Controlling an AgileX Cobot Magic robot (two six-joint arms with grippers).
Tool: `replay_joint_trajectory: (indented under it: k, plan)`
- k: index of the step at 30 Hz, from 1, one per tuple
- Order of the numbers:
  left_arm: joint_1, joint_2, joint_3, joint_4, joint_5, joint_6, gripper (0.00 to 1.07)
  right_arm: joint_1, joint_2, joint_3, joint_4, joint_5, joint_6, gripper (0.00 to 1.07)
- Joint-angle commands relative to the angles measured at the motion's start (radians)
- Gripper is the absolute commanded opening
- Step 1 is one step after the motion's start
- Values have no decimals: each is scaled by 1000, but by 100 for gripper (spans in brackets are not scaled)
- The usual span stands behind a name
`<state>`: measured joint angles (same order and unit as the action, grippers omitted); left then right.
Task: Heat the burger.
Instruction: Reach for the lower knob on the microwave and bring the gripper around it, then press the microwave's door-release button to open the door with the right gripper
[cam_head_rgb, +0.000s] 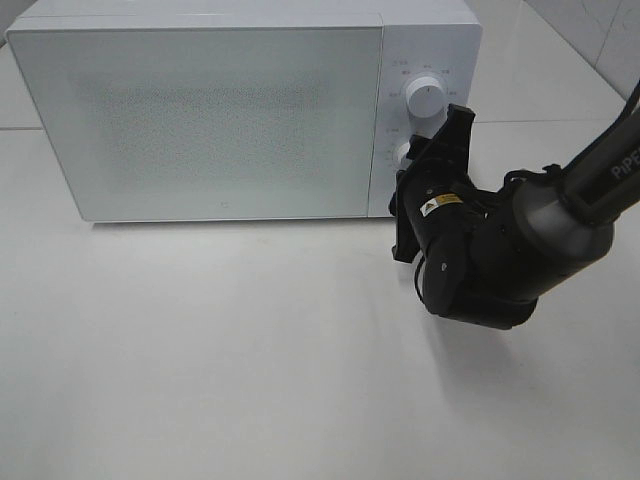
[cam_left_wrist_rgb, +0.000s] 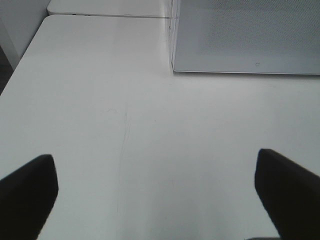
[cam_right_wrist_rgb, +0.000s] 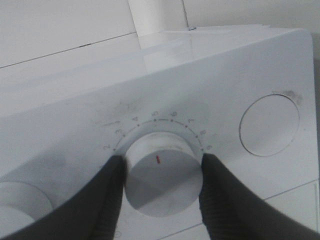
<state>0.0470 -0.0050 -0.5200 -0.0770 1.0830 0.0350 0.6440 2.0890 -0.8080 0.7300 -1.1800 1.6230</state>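
Observation:
The burger is out of view; the white microwave has its door closed and its frosted window shows nothing inside. My right gripper is at the control panel, shut on the lower knob. Its two dark fingers press the knob's sides. The knob carries a red mark and sits under a numbered dial. My left gripper is open over bare table, a little way in front of the microwave's left corner, with nothing between its fingers. The exterior high view does not show the left gripper.
An upper knob sits above the gripped one. In the right wrist view a second knob and a round button flank the gripped knob. The white table spreads in front of the microwave.

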Motion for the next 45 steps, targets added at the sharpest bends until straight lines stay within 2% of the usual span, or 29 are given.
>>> replay_joint_trajectory:
  k: [1, 7, 10, 14, 15, 16, 17, 18, 20, 21, 28, 30, 38, 45]
  plan:
    - [3, -21, 3, 0, -11, -6, 100, 2, -4, -38, -202, 68, -1, 1]
    - [3, -21, 3, 0, -11, -6, 100, 2, -4, -38, -201, 68, -21, 4]
    - [3, -21, 3, 0, -11, -6, 100, 2, -4, -38, -189, 68, -23, 9]
    - [3, -21, 3, 0, -11, -6, 100, 2, -4, -38, -175, 67, -40, 18]
    - [3, -21, 3, 0, -11, -6, 100, 2, -4, -38, -170, 67, -42, 23]
    - [3, -21, 3, 0, -11, -6, 100, 2, -4, -38, -170, 67, -42, 23]
    - [3, -21, 3, 0, -11, -6, 100, 2, -4, -38, -156, 65, -46, 28]
    - [3, -21, 3, 0, -11, -6, 100, 2, -4, -38, -156, 65, -46, 28]
    - [3, -21, 3, 0, -11, -6, 100, 2, -4, -38, -134, 56, -68, 35]
    - [3, -21, 3, 0, -11, -6, 100, 2, -4, -38, -134, 56, -68, 35]
    - [3, -21, 3, 0, -11, -6, 100, 2, -4, -38, 12, 21, -170, 48]
    - [3, -21, 3, 0, -11, -6, 100, 2, -4, -38, 65, -16, -225, 56]
    - [3, -21, 3, 0, -11, -6, 100, 2, -5, -29, 45, -37, -251, 70]
    - [3, -21, 3, 0, -11, -6, 100, 5, -26, -5, 5, 0, -269, 71]
